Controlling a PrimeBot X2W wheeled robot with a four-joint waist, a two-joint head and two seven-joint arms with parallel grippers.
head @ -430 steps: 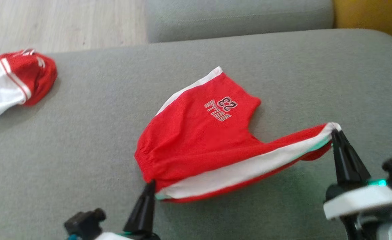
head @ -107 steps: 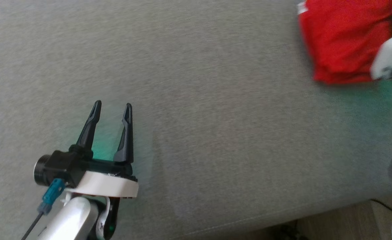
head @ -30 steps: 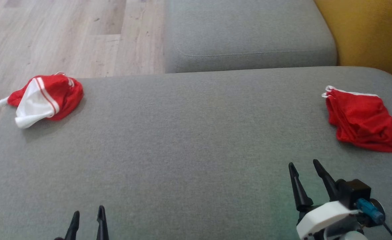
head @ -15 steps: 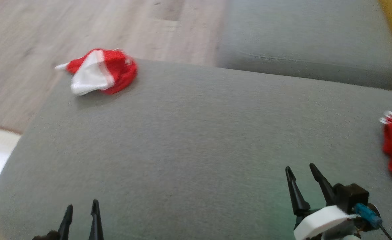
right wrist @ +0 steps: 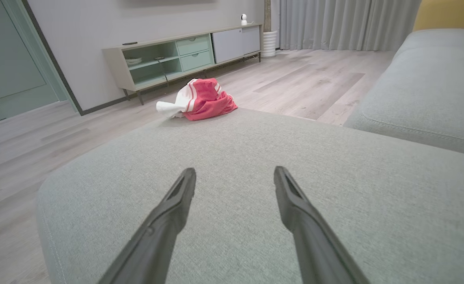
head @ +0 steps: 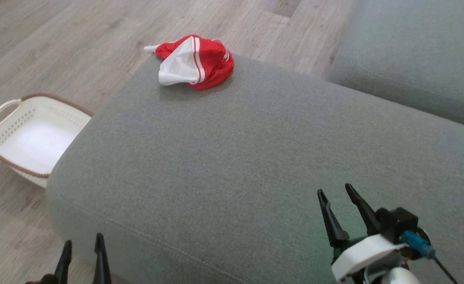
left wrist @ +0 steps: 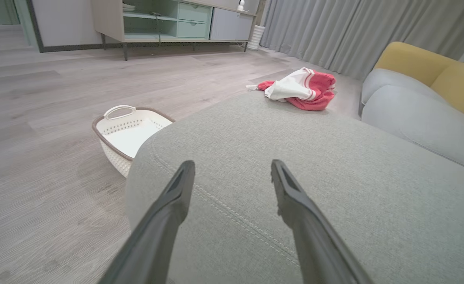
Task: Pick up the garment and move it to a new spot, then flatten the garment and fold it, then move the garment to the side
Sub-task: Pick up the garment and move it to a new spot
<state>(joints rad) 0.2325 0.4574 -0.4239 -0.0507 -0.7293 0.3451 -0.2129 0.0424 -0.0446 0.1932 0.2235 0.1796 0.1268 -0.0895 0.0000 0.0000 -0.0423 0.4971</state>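
A crumpled red and white garment (head: 194, 62) lies at the far left corner of the grey sofa cushion (head: 255, 157); it also appears as the garment (left wrist: 299, 88) in the left wrist view and the garment (right wrist: 200, 99) in the right wrist view. My left gripper (head: 82, 244) is open at the bottom left, over the cushion's near edge, holding nothing. My right gripper (head: 335, 191) is open at the lower right above the cushion, also holding nothing. Both are far from the garment. In the wrist views the left gripper (left wrist: 232, 167) and right gripper (right wrist: 233, 173) show wide gaps.
A white perforated laundry basket (head: 3, 126) with a brown rim stands on the wooden floor left of the cushion, also seen as the basket (left wrist: 115, 134). A second grey cushion (head: 413, 67) lies at the far right. A low cabinet (right wrist: 168, 55) stands by the wall.
The camera has swung left: the folded red garment at the right has left the picture, the basket has come into view, and the crumpled garment now sits nearer the top centre.
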